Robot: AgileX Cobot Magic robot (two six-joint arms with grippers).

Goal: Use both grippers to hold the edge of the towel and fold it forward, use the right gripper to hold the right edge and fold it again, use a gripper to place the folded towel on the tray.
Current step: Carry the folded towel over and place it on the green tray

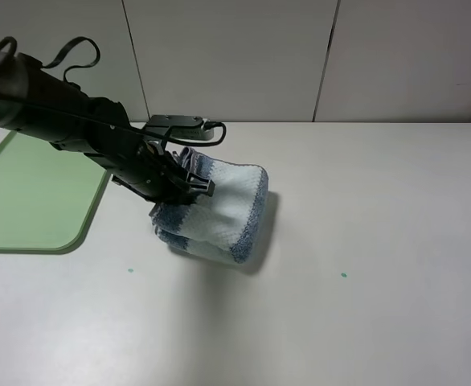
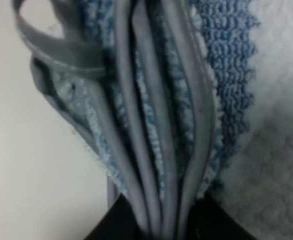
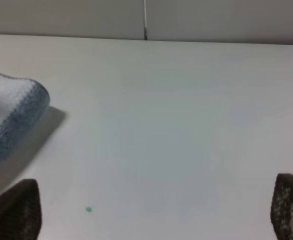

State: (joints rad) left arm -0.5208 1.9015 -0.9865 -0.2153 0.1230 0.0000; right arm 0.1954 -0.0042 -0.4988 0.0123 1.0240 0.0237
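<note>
Left pincer clamped on a folded striped towel beside a green tray.

At the left edge of the high view lies one flat light-green plastic tray [image 1: 26, 197] with a low rim, nothing in it. Just right of it, centre-left, the black left pincer [image 1: 189, 186] is clamped on the stacked grey hems [image 2: 159, 165] of one folded blue-grey and white waffle towel [image 1: 223, 209], which touches the pale counter [image 1: 364, 241]. Two small green dots mark the counter; pale wall panels stand behind. The right pincer [image 3: 151, 215] has its jaws wide apart, holding nothing.
</note>
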